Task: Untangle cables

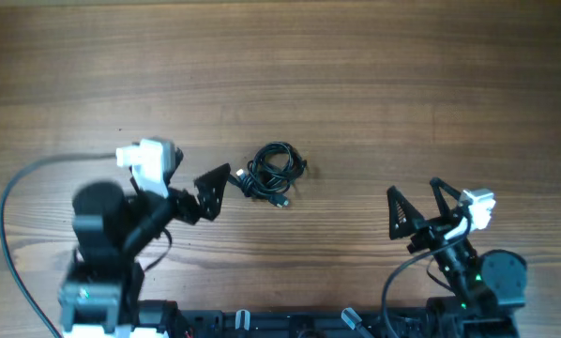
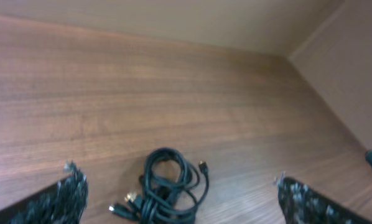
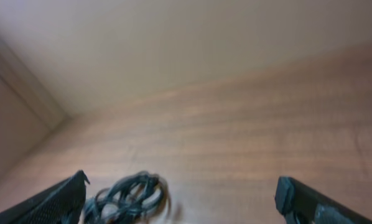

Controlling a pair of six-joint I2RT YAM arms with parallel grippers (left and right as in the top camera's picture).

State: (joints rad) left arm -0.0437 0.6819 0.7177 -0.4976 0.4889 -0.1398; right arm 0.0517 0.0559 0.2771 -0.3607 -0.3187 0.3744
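The cables (image 1: pixel 273 174) lie as one loose black tangle on the wooden table, a little left of centre. My left gripper (image 1: pixel 221 193) is open just left of the tangle, with its lower finger close to the plug ends. In the left wrist view the cables (image 2: pixel 167 186) lie low between the wide-apart fingers (image 2: pixel 68 196), and nothing is gripped. My right gripper (image 1: pixel 412 188) is open at the right, well apart from the tangle. Its wrist view shows the cables (image 3: pixel 127 196) blurred at the lower left, near the left finger (image 3: pixel 61 200).
A grey cord (image 1: pixel 18 192) of the left arm curves along the table's left side. Both arm bases (image 1: pixel 290 324) sit along the near edge. A pale wall (image 2: pixel 335 56) bounds the table in the wrist views.
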